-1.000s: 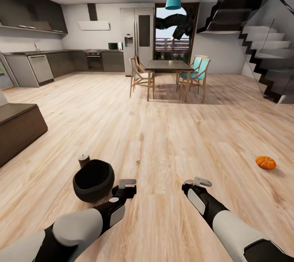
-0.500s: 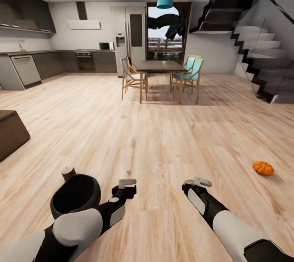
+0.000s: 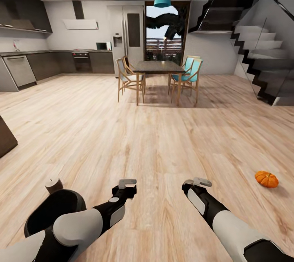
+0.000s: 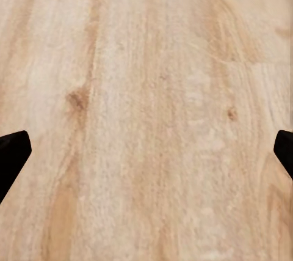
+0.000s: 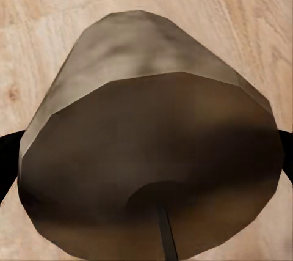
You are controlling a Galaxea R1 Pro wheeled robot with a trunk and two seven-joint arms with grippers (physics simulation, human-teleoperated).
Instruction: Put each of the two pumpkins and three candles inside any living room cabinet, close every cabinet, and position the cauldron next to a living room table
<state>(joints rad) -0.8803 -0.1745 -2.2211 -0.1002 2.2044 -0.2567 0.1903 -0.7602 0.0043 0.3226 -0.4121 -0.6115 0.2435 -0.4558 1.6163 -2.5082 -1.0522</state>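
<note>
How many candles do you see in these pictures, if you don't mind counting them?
2. One candle stands on the floor just behind the cauldron; another candle sits between the right gripper's fingers. Any others are out of view.

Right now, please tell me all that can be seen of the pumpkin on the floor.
The pumpkin is small, orange and ribbed, with a short dark stem at its top. It sits upright on the light wood plank floor, casting a small shadow. It lies apart from everything, ahead of the right gripper and off to its right side. Nothing touches it except the floor.
</note>
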